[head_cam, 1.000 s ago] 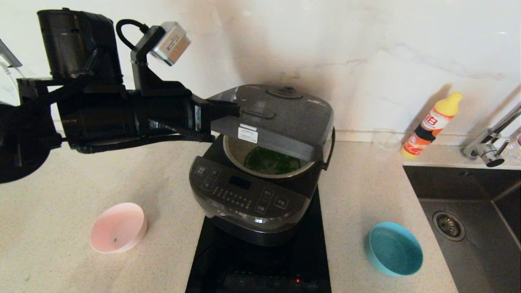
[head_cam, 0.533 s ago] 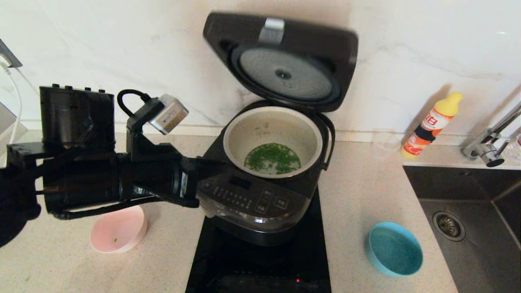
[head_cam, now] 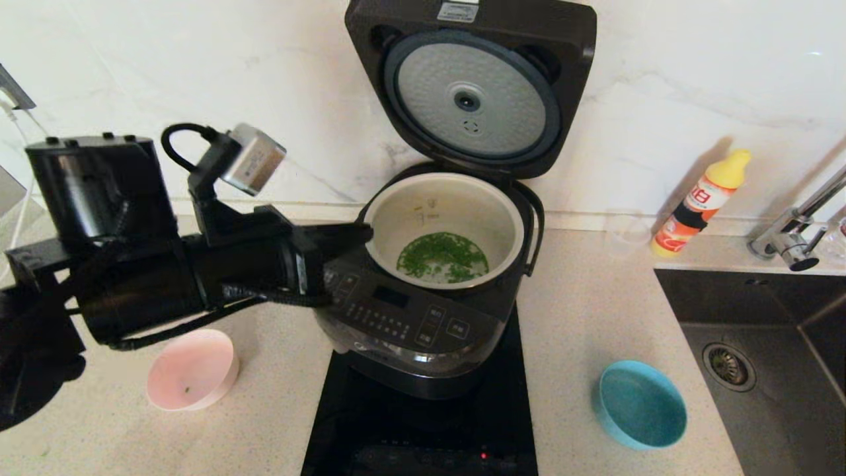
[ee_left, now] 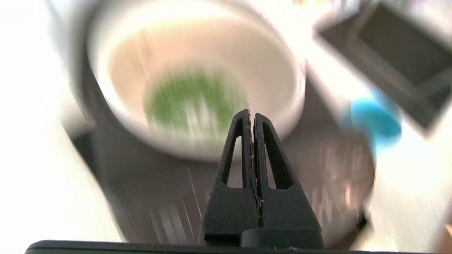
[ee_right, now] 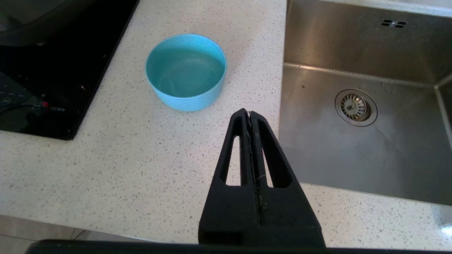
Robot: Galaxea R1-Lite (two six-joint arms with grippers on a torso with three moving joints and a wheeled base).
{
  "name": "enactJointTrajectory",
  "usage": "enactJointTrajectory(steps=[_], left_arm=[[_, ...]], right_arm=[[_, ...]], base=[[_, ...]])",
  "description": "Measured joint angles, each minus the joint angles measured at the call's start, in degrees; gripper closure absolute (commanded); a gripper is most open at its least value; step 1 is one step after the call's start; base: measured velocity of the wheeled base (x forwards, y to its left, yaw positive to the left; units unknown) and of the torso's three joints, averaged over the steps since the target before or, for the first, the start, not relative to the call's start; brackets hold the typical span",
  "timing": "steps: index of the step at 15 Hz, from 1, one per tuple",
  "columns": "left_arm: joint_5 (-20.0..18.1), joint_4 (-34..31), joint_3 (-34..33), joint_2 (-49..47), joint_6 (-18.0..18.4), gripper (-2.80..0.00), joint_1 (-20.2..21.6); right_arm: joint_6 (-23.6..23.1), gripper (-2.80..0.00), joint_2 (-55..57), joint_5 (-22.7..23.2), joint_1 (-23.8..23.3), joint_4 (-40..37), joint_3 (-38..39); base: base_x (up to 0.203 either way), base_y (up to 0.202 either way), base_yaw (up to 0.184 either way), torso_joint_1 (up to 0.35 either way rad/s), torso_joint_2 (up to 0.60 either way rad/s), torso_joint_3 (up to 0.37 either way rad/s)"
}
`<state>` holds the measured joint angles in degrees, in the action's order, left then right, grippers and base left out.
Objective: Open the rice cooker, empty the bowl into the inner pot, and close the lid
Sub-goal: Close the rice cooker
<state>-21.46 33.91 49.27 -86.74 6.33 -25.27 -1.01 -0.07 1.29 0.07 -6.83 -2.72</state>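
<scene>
The black rice cooker stands on a hob with its lid swung fully upright, the dimpled silver disc facing me. The cream inner pot holds chopped greens at its bottom. My left gripper is shut and empty, its tip just beside the pot's left rim; in the left wrist view the left gripper points at the blurred pot. The pink bowl sits upright on the counter left of the cooker, with only a green speck inside. My right gripper is shut and empty, hanging over the counter.
A teal bowl sits right of the black hob, near the steel sink and tap. An orange bottle and a clear cup stand by the back wall. In the right wrist view the teal bowl lies ahead of that gripper.
The lid, half lowered with my left gripper against its front edge a second ago, has sprung back fully upright. The left arm dropped away from it and now sits by the pot's rim.
</scene>
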Motion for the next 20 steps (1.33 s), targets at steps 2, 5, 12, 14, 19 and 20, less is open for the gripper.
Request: enactJointTrajectory(steps=[2, 5, 12, 14, 19, 20], left_arm=[[0.51, 2.38, 5.98, -0.24, -1.4, 0.0, 0.02], [2.32, 3.04, 19.78, -2.8, -5.09, 0.0, -0.02], [4.02, -0.76, 54.36, -18.3, -9.27, 0.0, -0.3], [2.64, -4.14, 59.85, -22.6, -9.38, 0.0, -0.39], [-0.23, -5.0, 61.69, -27.58, -9.33, 0.0, -0.57], [-0.23, -4.95, 61.75, -27.97, -9.37, 0.0, -0.63]], right_arm=[[0.02, 0.0, 0.0, 0.0, 0.0, 0.0, 0.0], [0.0, 0.0, 0.0, -0.01, 0.0, 0.0, 0.0], [-0.02, 0.0, 0.0, -0.02, 0.0, 0.0, 0.0], [0.0, 0.0, 0.0, 0.0, 0.0, 0.0, 0.0], [-0.01, 0.0, 0.0, 0.0, 0.0, 0.0, 0.0], [0.0, 0.0, 0.0, 0.0, 0.0, 0.0, 0.0]], base=[[0.0, 0.0, 0.0, 0.0, 0.0, 0.0], [0.0, 0.0, 0.0, 0.0, 0.0, 0.0], [0.0, 0.0, 0.0, 0.0, 0.0, 0.0], [0.0, 0.0, 0.0, 0.0, 0.0, 0.0], [0.0, 0.0, 0.0, 0.0, 0.0, 0.0], [0.0, 0.0, 0.0, 0.0, 0.0, 0.0]])
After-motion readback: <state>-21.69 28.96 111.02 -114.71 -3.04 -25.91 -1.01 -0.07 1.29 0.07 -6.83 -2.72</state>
